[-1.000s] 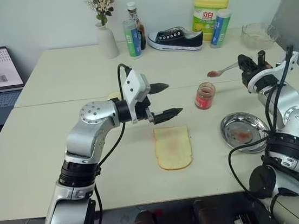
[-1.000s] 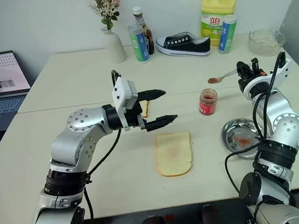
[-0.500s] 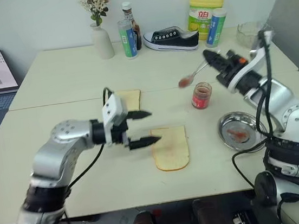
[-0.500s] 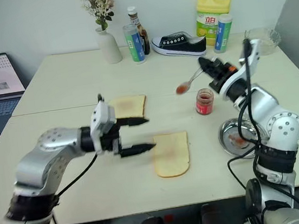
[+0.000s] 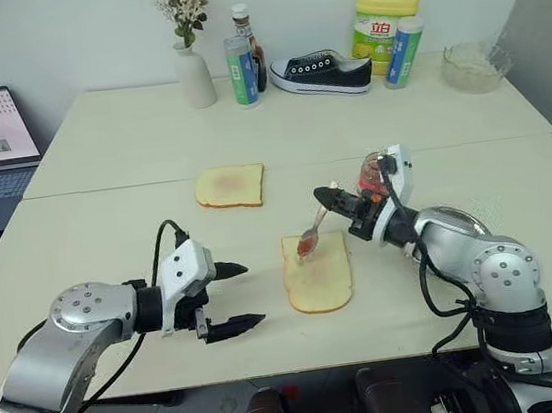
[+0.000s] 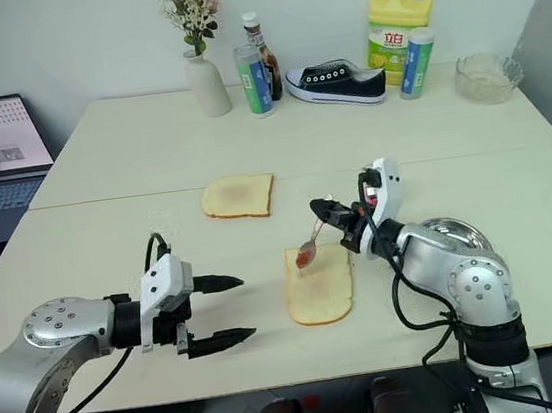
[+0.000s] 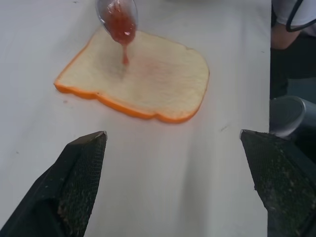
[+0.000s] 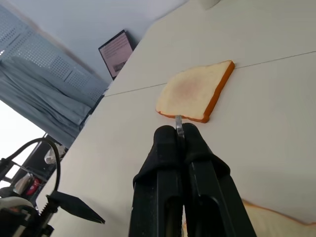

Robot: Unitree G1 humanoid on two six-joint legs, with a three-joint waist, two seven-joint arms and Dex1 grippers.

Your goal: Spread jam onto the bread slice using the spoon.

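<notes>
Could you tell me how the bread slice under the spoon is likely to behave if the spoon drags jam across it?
The bread slice lies flat and loose on the table, so it would probably slide or turn under a sideways drag. Its pale face looks soft and may dent or tear under the spoon. The jam is dripping from the bowl, so it is likely runny enough to spread with light pressure.

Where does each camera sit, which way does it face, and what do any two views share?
Left eye: on the head, looking down over the table; both arms show, right gripper holding the spoon over the bread slice.
Right eye: beside it, same scene.
Left wrist: on the left arm, facing the bread slice between its open fingers; jam drips from the spoon.
Right wrist: on the right arm, looking along its shut fingers at the toasted slice.
Shared: both eyes and left wrist show spoon and bread slice.
</notes>
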